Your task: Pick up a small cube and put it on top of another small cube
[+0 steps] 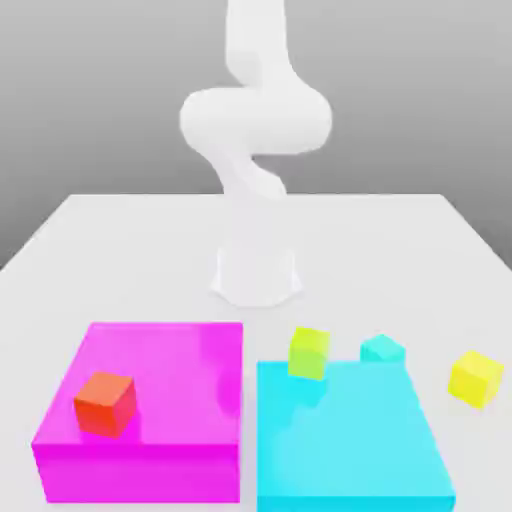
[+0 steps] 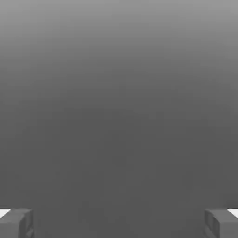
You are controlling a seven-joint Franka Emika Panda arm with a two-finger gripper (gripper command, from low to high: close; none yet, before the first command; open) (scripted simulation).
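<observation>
The small bright yellow cube (image 1: 475,378) rests on the white table at the exterior view's right, beside the large cyan block. The small turquoise cube (image 1: 382,349) sits on the table just behind that block's far edge, left of the yellow one. In the hand view my gripper (image 2: 119,224) is open, its two grey fingertips (image 2: 16,223) far apart with nothing between them and plain grey background beyond. The white arm (image 1: 255,120) rises from its base behind the blocks and leaves the picture at the top.
A large flat cyan block (image 1: 350,440) lies front right, with a lime small cube (image 1: 309,352) at its far left corner. A large magenta block (image 1: 150,400) lies front left and carries a red-orange small cube (image 1: 105,402). The arm's base (image 1: 258,272) stands mid-table.
</observation>
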